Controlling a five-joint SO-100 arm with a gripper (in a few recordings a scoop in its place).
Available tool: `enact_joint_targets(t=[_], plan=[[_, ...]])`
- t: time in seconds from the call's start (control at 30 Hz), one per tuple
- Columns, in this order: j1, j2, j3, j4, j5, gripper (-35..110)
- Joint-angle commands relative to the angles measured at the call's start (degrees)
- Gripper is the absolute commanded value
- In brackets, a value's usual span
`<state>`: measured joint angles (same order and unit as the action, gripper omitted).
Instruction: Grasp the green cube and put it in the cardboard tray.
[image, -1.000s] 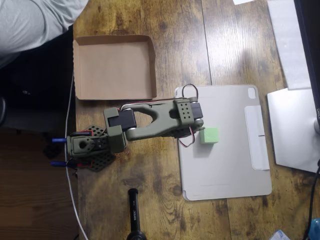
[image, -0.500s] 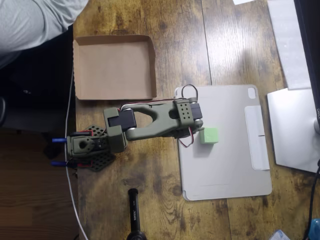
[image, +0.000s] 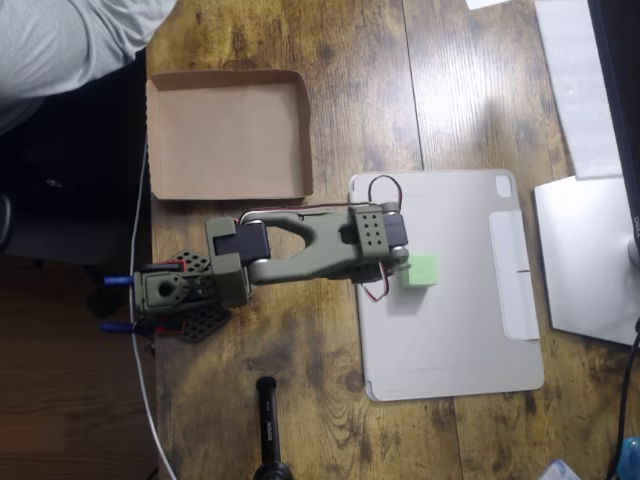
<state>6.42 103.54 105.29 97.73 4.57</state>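
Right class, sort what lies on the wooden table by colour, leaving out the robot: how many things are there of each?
Mint green: 1, the green cube
Brown: 1, the cardboard tray
Grey: 1, the tablet cover
Black: 1, a cylinder at the bottom edge
White: at least 1, a sheet at the right
Silver: 1, a plate at the right
Total: at least 6

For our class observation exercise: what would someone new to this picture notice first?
The olive robot arm stretches across the middle of the wooden table, its tip right beside a mint-green cube on a grey tablet cover. An empty cardboard tray sits at upper left.
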Motion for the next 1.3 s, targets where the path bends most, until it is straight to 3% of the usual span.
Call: enact_joint_targets(t=[0.0,0.4,0.53,0.83,1.27], plan=[[0.18,3.16,0.00,1.14,0.44,0],[0.26,2.29,-4.92,0.09,0.53,0],[2.37,-2.90,-15.21,-2.81,-2.02,0],[8.26,-12.22,-43.07,4.13,-6.94,4],[1.32,-11.87,-31.82,-10.20,-9.40,20]])
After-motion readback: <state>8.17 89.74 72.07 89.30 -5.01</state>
